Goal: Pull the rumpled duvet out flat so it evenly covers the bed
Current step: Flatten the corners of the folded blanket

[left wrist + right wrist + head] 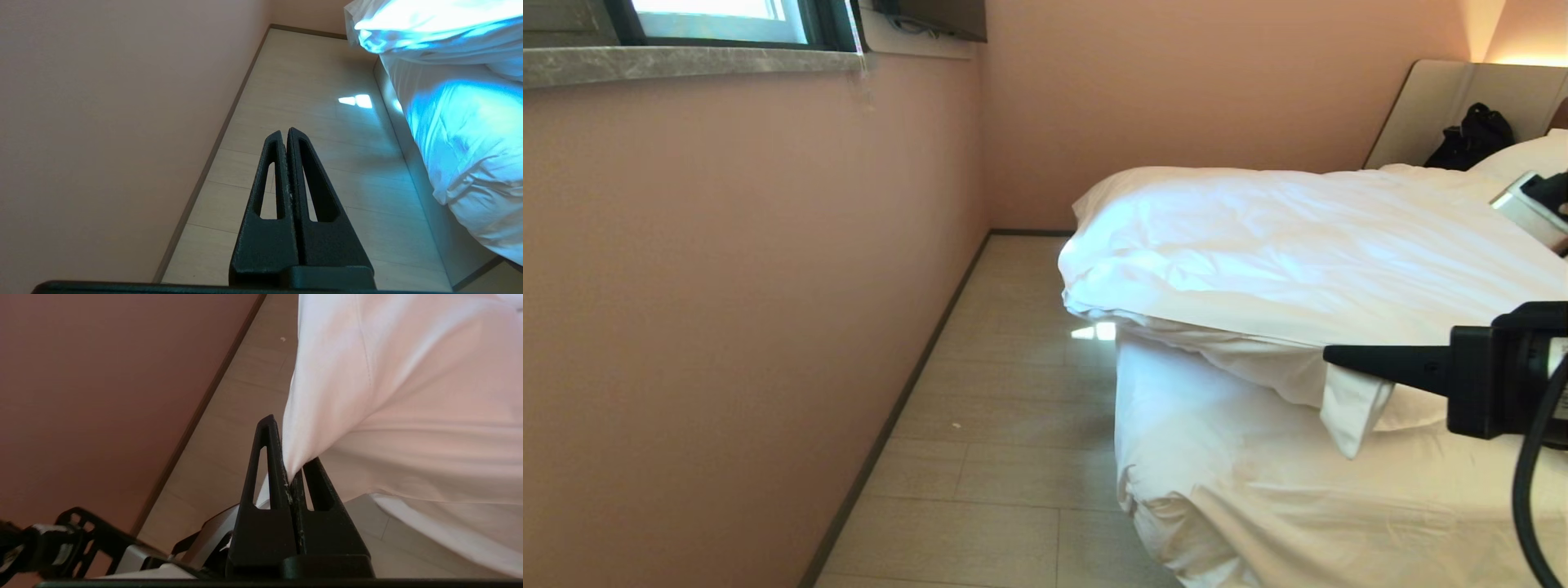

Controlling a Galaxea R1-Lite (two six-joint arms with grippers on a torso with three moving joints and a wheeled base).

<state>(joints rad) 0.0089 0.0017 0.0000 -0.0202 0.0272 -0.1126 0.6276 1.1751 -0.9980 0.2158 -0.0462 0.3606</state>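
Clearly, one duvet (1307, 237) lies bunched over the far part of one bed (1258, 490), its folded edge stopping short and leaving the near mattress sheet bare. One pillow (1531, 155) shows by the headboard (1429, 106), cut off at the frame's side, with a dark bag (1474, 135) beside it. Two end effectors appear: the right end effector (1331, 355) reaches level over the bed, pinching a corner of the duvet between pressed-together fingers; the left end effector (286, 134) hangs over the floor (1005, 425), fingers pressed together on nothing. A floor strip runs open between bed edge and wall (727, 286). The bed's right side is out of view.
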